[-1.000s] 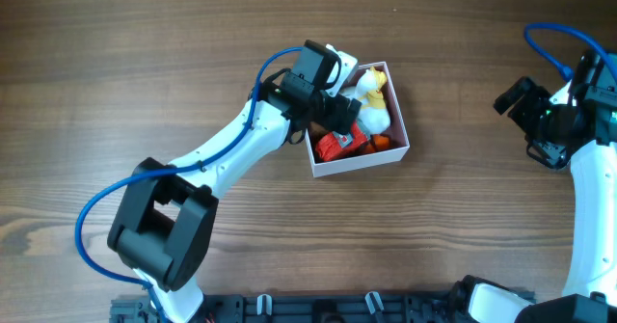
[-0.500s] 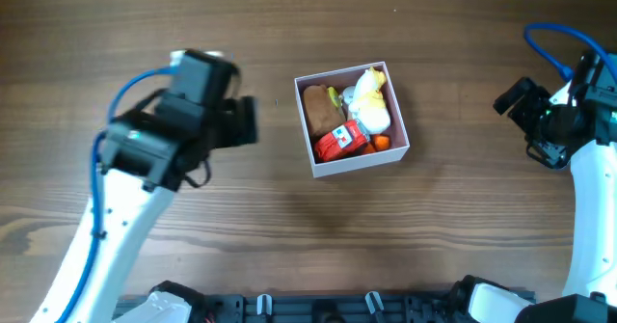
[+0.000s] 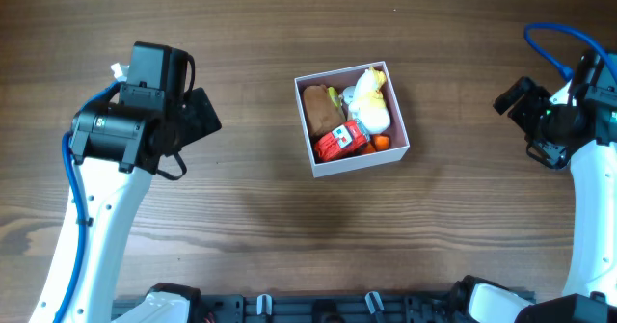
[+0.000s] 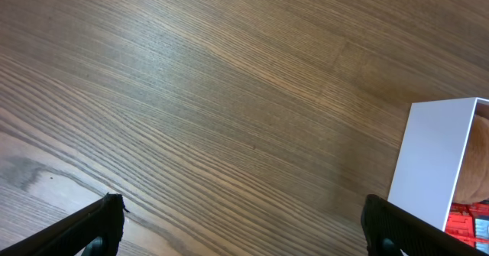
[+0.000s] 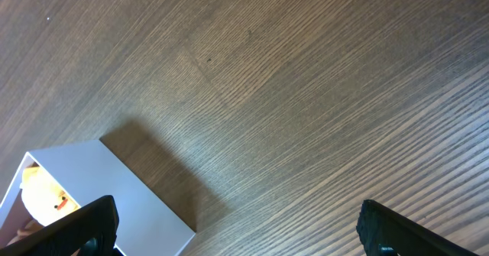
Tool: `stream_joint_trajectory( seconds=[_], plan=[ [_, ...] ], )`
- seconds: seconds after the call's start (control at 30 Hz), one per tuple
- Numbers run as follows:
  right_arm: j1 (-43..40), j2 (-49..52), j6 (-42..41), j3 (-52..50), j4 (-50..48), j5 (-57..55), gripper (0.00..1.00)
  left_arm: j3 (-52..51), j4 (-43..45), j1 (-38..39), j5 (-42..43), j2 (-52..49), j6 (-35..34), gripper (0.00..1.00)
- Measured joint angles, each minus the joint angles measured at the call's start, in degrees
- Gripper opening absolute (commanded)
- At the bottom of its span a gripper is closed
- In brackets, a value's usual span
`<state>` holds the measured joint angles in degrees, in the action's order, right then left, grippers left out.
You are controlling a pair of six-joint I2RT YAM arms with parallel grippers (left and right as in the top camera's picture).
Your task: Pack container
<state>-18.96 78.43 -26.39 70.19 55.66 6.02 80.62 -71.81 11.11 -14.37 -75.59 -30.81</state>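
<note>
Container (image 3: 362,160) is sitting mid-way across the table (image 3: 289,34), square, slightly skewed and holding small toys (image 3: 339,142). Left gripper (image 3: 200,119), spread wide and empty, is hovering with it at 3 o'clock. Right gripper (image 3: 514,98), likewise wide, is seeing it at 9 o'clock, seemingly equally near.

One container (image 3: 362,162), one brown toy (image 3: 318,107), one red carton (image 3: 339,144), one plush (image 3: 372,109), one orange piece (image 3: 382,143).

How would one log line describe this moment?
left gripper: open, empty | right gripper: open, empty | container: toys inside, untouched
</note>
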Motion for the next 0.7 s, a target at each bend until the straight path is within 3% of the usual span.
stream_joint_trajectory(
  seconds=[0.2,0.4,0.53,0.7],
  plan=[
    [2.51,-2.99,-0.02,-0.02,-0.46,0.0,0.99,0.0,-0.04,0.0,0.0,0.0,0.02,1.0],
    [13.29,-21.53,0.0,-0.04,-0.87,-0.35,1.0,-0.02,-0.02,0.0,0.0,0.0,0.0,1.0],
    [16.09,-30.64,0.17,-0.57,-4.87,-5.55,1.0,-0.02,-0.04,0.0,0.0,0.0,0.0,1.0],
    [16.09,-39.12,9.53,-8.76,-13.0,-6.1,1.0,-0.02,-0.04,0.0,-0.02,0.0,0.0,1.0]
  ],
)
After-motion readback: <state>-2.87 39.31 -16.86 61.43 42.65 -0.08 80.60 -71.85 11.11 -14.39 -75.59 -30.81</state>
